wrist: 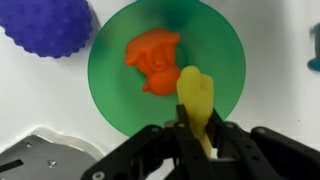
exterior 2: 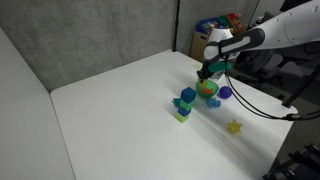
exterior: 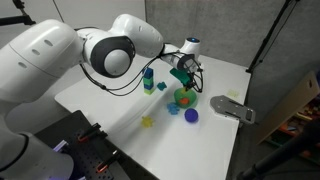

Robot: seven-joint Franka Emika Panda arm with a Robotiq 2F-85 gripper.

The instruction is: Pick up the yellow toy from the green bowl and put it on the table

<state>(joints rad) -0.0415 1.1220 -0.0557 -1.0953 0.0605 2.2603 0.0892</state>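
Note:
The green bowl fills the upper wrist view and sits on the white table. An orange toy lies in it. My gripper is shut on the yellow toy, a pale yellow elongated piece that sticks out from the jaws over the bowl's near rim. In both exterior views the gripper hangs straight over the bowl. The yellow toy is too small to make out there.
A blue spiky ball lies beside the bowl. A blue-green block tower stands nearby. A pale yellow star piece lies on the table. A grey metal plate sits next to the bowl.

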